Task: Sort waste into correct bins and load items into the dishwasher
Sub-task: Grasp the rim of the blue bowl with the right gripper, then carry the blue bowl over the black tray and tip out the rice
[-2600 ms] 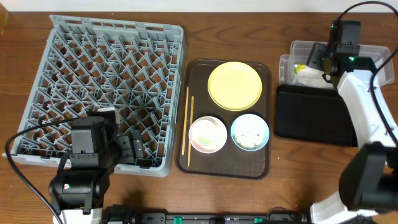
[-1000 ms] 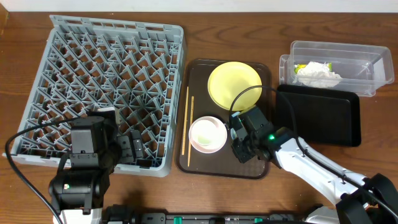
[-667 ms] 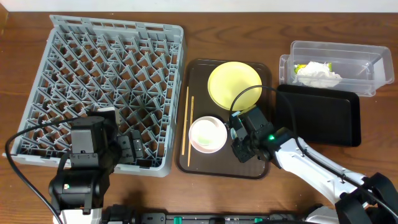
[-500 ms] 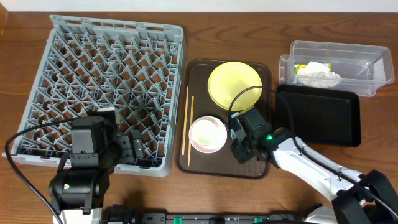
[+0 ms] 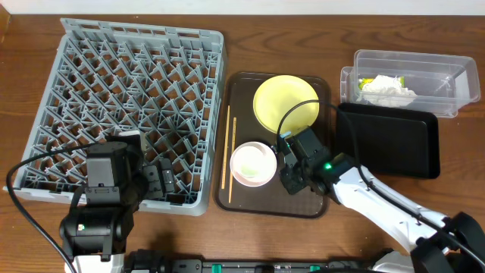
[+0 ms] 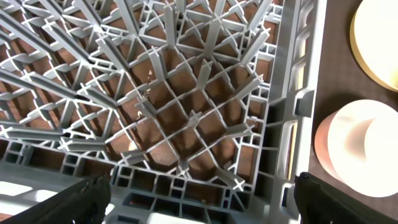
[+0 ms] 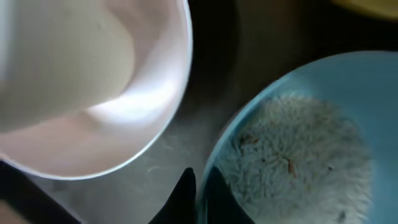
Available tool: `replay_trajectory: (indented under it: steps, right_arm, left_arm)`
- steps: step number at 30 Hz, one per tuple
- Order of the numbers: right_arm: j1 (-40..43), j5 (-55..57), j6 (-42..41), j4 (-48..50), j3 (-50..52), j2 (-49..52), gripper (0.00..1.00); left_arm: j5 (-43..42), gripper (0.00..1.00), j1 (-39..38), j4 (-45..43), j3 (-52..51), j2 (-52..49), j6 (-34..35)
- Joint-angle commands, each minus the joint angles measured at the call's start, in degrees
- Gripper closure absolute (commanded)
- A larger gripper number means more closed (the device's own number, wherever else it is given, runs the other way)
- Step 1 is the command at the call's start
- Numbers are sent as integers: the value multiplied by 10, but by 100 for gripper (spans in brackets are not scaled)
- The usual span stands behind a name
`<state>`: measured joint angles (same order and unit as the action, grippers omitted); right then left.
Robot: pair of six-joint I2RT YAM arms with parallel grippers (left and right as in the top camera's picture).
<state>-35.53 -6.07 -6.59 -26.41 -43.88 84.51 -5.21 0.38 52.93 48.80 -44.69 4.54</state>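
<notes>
Your right gripper [image 7: 198, 191] is pinched tight on the rim of the blue bowl [image 7: 298, 124], which sits toward the front right of the brown tray [image 5: 246, 196]. Lift it level and slowly so the rice crumbs [image 7: 292, 162] don't spill. Keep it clear of the white bowl [image 7: 81, 81] just beside it on the tray. Your left gripper [image 6: 202, 199] hangs spread wide over the rack [image 6: 186, 112], left of the tray, holding nothing.

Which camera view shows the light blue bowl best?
The right wrist view: the light blue bowl is at its lower right, rice crumbs inside, right gripper shut on its rim. Overhead, the right arm hides it; the left wrist view misses it.
</notes>
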Motion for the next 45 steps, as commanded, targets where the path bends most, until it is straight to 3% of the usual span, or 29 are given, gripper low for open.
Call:
replay_trajectory:
  steps: [1, 9, 19, 25, 34, 45]
  right_arm:
    - [7, -19, -31, -19, -40, -33, 99]
    - [92, -70, -57, -47, -86, -89, 99]
    - [334, -269, -58, -42, -97, -98, 99]
    - [446, -409, -58, -42, -97, -48, 99]
    - [497, -590, -58, 10, -97, 67, 99]
    - [549, -659, -58, 25, -97, 138, 99]
  left_arm:
    - [-1, 5, 3, 2, 12, 1, 5]
    - [-1, 6, 3, 2, 12, 1, 5]
    - [-1, 6, 3, 2, 12, 1, 5]
    - [-1, 6, 3, 2, 12, 1, 5]
    - [-1, 6, 3, 2, 12, 1, 5]
    - [-1, 6, 3, 2, 12, 1, 5]
